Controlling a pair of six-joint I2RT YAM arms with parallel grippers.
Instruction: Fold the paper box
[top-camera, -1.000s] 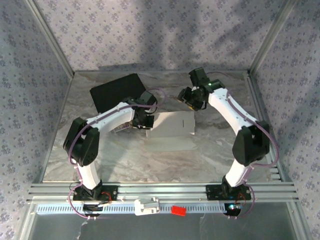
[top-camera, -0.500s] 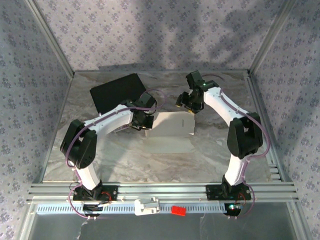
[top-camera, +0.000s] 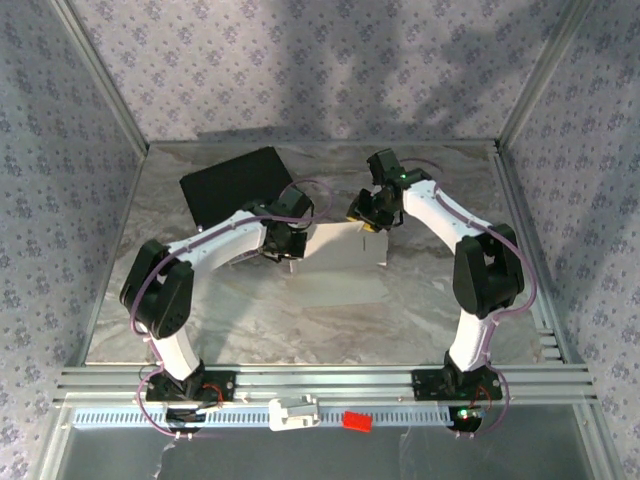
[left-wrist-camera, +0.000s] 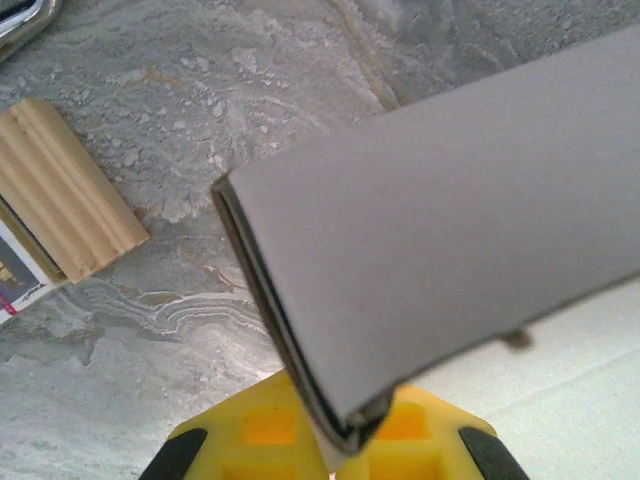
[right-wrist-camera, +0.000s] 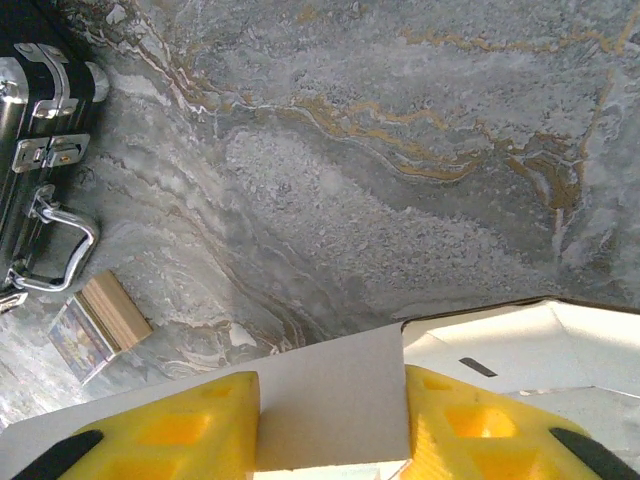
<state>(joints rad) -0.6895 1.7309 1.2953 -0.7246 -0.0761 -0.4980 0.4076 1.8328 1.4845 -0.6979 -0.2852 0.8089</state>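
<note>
Marble counter (top-camera: 300, 335): I see box (top-camera: 345, 250) at centre, left jaws clamped on its left end; right jaws straddle flap (right-wrist-camera: 330, 400), grip unclear to me.

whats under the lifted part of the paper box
Under the lifted flap of the paper box, the left wrist view shows marble table and a flat white panel of the box. Whatever lies directly beneath the flap is covered.

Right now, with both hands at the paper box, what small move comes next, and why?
Probably close the right hand on the flap between its open jaws: the left hand already pinches the paper box edge, so the sheet is anchored for folding.
</note>
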